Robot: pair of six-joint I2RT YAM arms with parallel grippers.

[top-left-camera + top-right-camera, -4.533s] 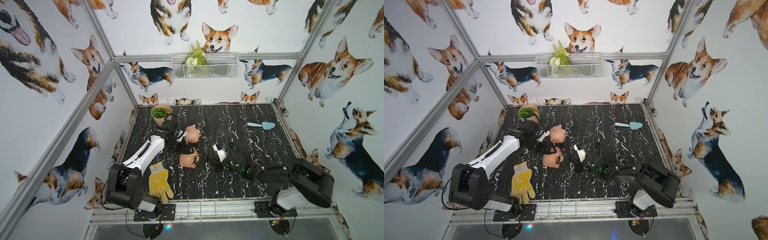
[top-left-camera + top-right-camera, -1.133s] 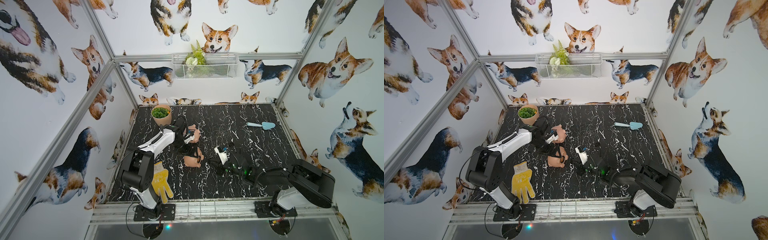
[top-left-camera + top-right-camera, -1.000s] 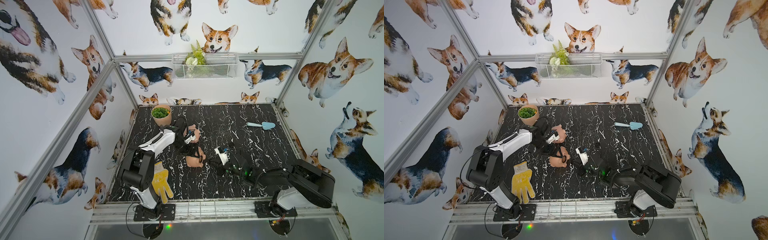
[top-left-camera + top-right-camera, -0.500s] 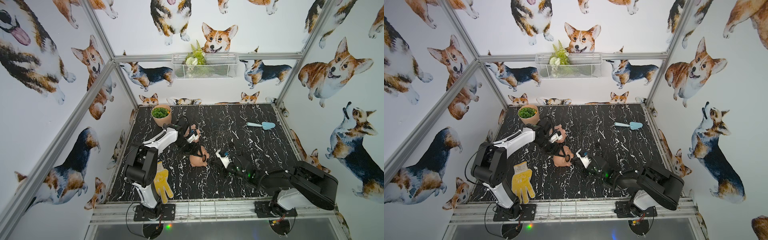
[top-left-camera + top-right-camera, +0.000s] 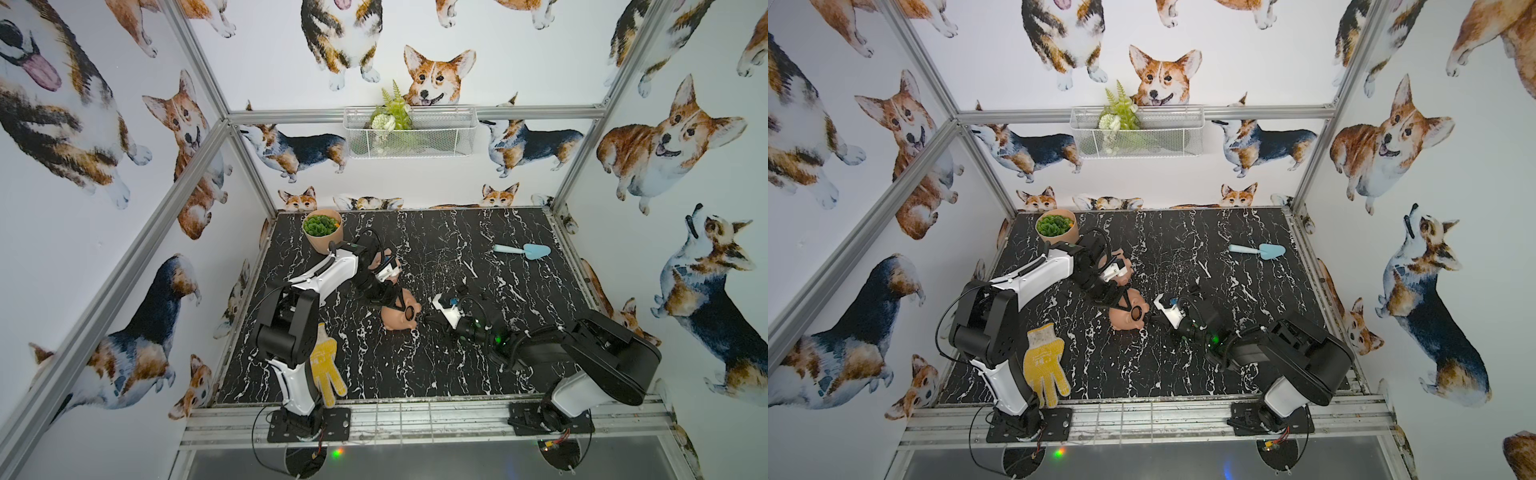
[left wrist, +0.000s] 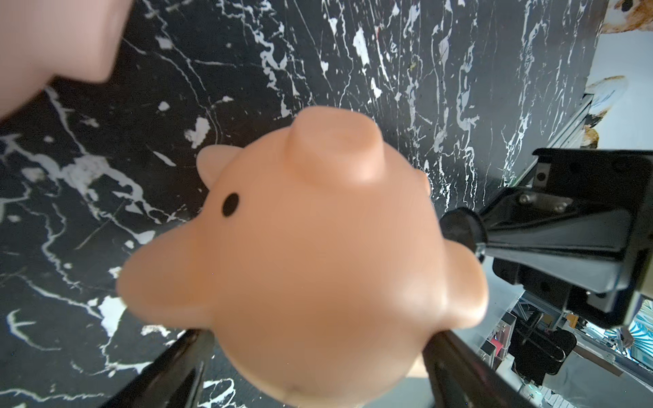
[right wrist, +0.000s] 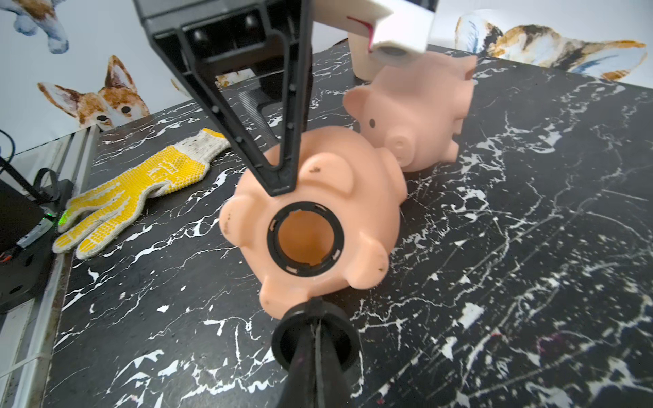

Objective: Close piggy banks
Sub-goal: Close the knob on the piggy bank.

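The piggy bank (image 7: 371, 197) looked light, slick, best flank-pinched; left jaws straddled it, grip unclear; right jaws clamped its plug (image 7: 282, 337)

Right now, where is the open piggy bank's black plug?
In the right wrist view the black plug sits in the shut jaws of the right arm, close to the open belly hole of the tan-pink piggy bank.

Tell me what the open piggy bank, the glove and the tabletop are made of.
The open piggy bank: probably soft vinyl or plastic; smooth satin peach skin with soft highlights.
The glove: knitted fabric, cream cuff, yellow dotted grip coating, likely rubber.
The tabletop: black marble-look sheet with white veins; stone or print unclear.
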